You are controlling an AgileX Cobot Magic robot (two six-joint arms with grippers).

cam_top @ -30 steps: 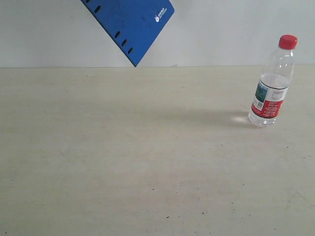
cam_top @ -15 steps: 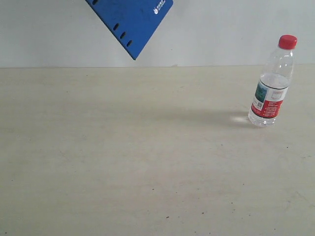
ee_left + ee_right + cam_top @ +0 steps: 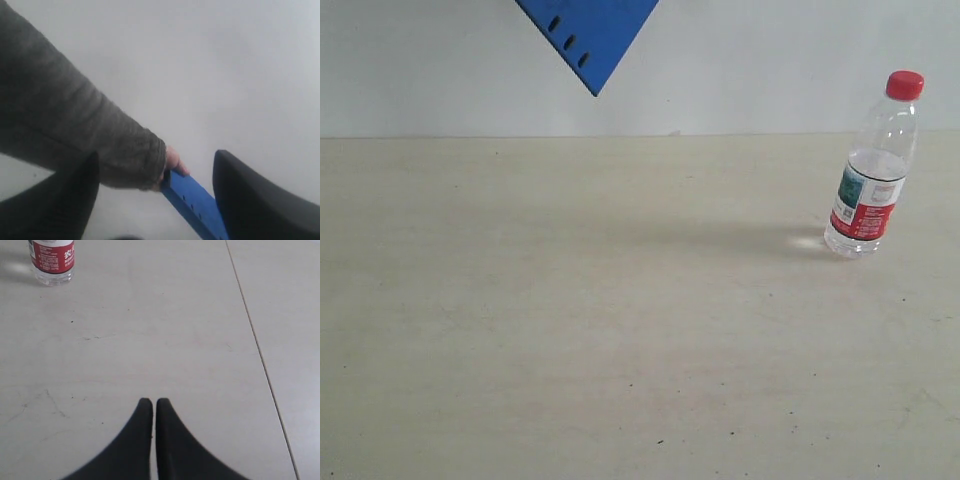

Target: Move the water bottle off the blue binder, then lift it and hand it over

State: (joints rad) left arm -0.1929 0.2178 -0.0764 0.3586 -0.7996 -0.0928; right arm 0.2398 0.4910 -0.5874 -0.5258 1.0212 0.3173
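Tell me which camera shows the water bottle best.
The exterior view: the water bottle stands whole and upright on the table, red cap to base, at the right. The right wrist view catches only its labelled lower part, the rest cut off by the frame. The left wrist view does not show it.

My exterior camera looks across the worktop, sharing the water bottle with right wrist, blue binder with left.

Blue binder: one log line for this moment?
water bottle upright on table; blue binder aloft in person's hand; left gripper open; right gripper shut
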